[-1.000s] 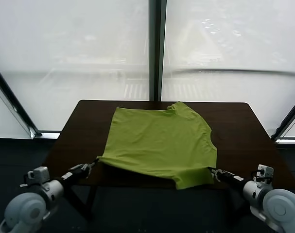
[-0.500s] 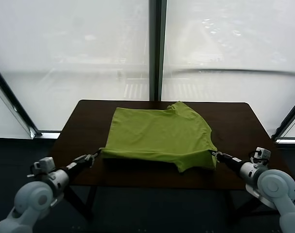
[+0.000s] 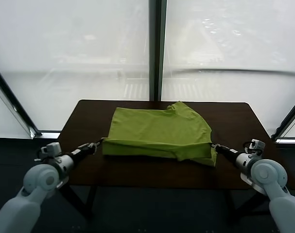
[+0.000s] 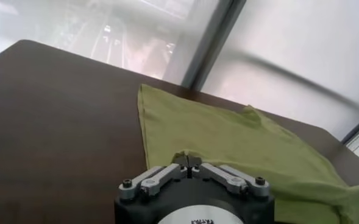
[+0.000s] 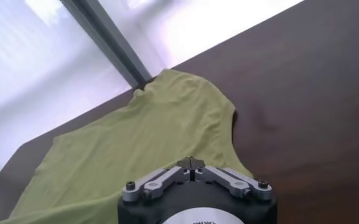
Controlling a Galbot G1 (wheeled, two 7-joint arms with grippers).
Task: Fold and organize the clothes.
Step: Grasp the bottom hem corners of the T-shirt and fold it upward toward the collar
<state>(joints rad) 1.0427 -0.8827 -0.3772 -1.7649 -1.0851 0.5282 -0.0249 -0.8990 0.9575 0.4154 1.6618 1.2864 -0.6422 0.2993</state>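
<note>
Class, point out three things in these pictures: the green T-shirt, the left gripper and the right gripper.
green T-shirt (image 3: pixel 159 127), head view, on its flat upper layer.
left gripper (image 3: pixel 95 144), head view, at its tips pinching the shirt's corner.
right gripper (image 3: pixel 214 146), head view, at its tips on the shirt's edge.

- A dark brown table (image 3: pixel 239 121) stood before the windows, its top smooth and faintly glossy.
- Behind it rose two large panes (image 3: pixel 69 48), bright and hazy white, split by a dark upright mullion (image 3: pixel 157 48).
- Dark slanted frame bars (image 3: pixel 11 97) ran down at the far left and right edges.
- The floor (image 3: pixel 152 208) under and around the table was dark.
- Pale, diffuse daylight came through the glass.
</note>
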